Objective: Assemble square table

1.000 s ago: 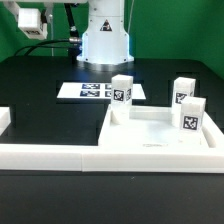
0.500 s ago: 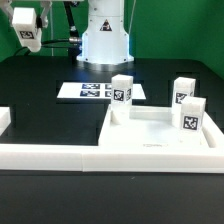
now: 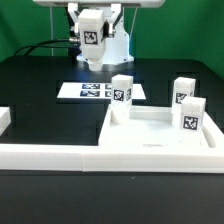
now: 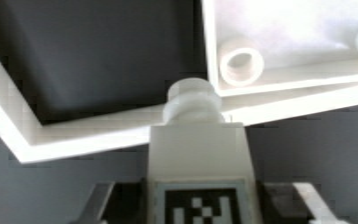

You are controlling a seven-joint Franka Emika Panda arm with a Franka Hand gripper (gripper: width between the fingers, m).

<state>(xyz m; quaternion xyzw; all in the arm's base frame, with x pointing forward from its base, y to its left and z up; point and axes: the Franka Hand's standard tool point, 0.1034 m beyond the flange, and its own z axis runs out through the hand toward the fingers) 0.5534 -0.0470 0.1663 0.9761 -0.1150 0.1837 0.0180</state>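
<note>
My gripper [image 3: 92, 38] hangs high at the back in front of the robot base, shut on a white leg block [image 3: 92, 30] whose tag faces the camera. In the wrist view that leg [image 4: 197, 150] runs out from between the fingers [image 4: 300, 196], peg end forward and tag near the jaws. Below and ahead of its peg lies a corner of the square table top [image 4: 300, 40] with a round open hole [image 4: 243, 63]. In the exterior view the table top [image 3: 150, 128] lies at the right. Three tagged legs stand upright on it [image 3: 122, 95] [image 3: 184, 94] [image 3: 191, 113].
The marker board [image 3: 92, 90] lies flat on the black table behind the table top. A long low white border wall [image 3: 50, 156] runs along the front, with a short piece [image 3: 4, 119] at the exterior view's left. Its white strips [image 4: 69, 135] show in the wrist view.
The gripper, still holding the leg, has swung from the exterior view's upper left to the top centre in front of the robot base. The table top and its three legs have not moved.
</note>
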